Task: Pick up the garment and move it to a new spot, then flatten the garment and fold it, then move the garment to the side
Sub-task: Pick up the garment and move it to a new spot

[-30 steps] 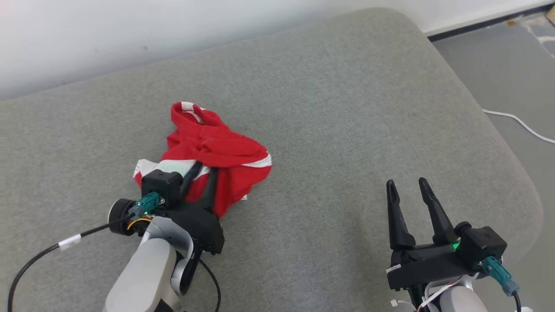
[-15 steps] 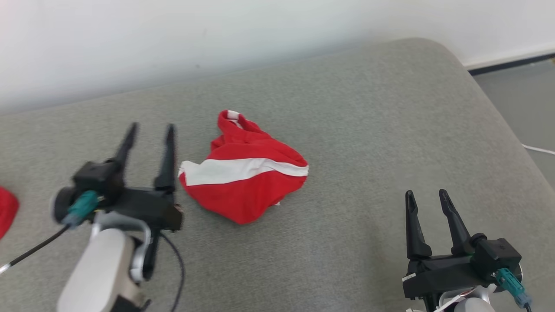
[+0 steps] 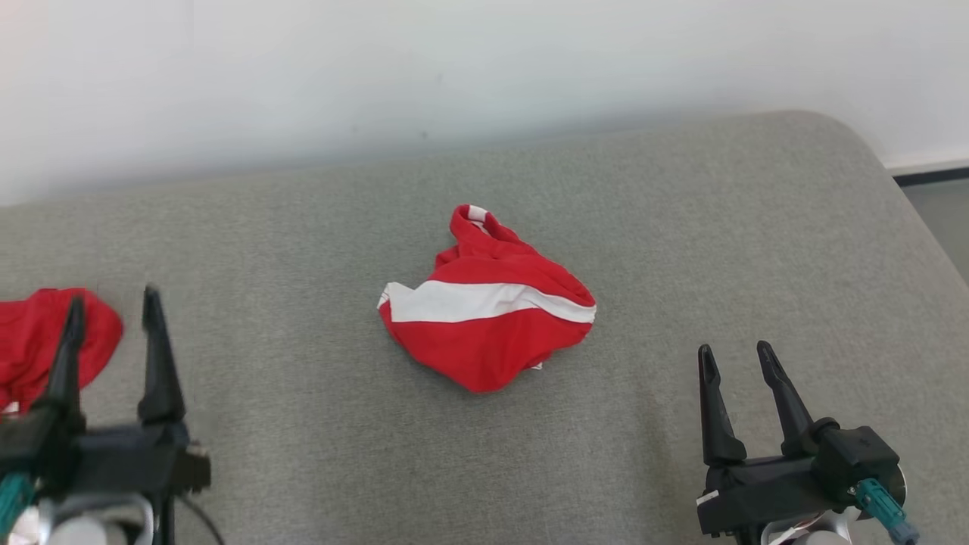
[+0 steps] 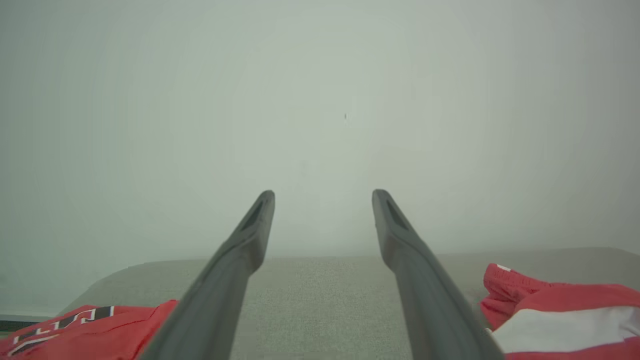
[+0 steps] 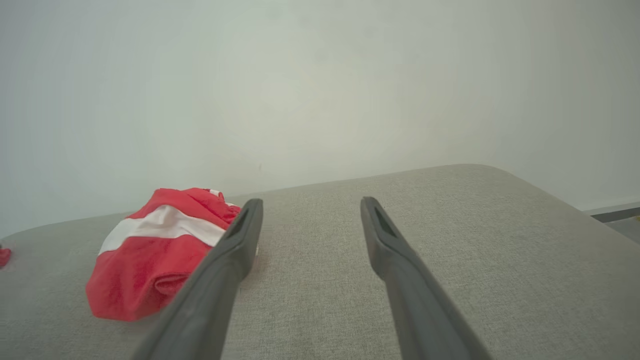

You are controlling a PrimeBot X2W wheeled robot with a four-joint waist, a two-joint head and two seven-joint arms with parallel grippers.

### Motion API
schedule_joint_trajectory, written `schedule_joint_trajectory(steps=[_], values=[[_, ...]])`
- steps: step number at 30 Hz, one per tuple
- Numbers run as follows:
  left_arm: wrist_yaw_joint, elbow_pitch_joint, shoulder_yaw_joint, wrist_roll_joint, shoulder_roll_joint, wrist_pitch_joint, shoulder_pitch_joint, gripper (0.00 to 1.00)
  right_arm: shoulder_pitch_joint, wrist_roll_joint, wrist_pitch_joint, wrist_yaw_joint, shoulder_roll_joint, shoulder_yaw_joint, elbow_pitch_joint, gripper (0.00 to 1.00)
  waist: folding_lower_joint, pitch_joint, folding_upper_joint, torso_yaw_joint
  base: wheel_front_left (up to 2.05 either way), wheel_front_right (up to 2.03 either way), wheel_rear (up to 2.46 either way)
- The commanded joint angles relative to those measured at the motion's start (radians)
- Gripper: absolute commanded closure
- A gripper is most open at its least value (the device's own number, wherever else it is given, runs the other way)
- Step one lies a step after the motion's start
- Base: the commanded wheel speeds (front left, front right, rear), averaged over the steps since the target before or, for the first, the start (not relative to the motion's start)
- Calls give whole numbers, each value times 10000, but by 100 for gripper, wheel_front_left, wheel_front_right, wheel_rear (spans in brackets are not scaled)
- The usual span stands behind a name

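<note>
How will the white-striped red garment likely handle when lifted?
Likely floppy: the garment lies bunched in soft folds, so it should drape and unfurl. Probably light: thin cloth. It may drag on the textured cushion.

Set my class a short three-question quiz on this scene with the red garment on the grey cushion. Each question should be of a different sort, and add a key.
1. True or false: the crumpled red garment with a white band lies on the grey fabric cushion, touched by neither the left gripper nor the right gripper.
2. Multiple choice: the left gripper is A) shut on cloth, B) open and empty, C) shut and empty.
3. Fill the gap: the second red garment with lettering lies nearest the ____ gripper.
Key: 1 true; 2 B; 3 left.
</note>
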Motion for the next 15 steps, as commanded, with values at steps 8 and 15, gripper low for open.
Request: schedule_joint_trajectory(steps=[8, 15], values=[[-333, -477, 804, 694, -727, -32, 1930, 0, 423, -156, -6, -21, 11, 128, 92, 0, 1, -730, 0, 490, 0, 0, 0], [-390, -119, 653, 1495, -883, -32, 2649, 0, 597, -191, -6, -22, 6, 178, 151, 0, 1, -952, 0, 655, 0, 0, 0]])
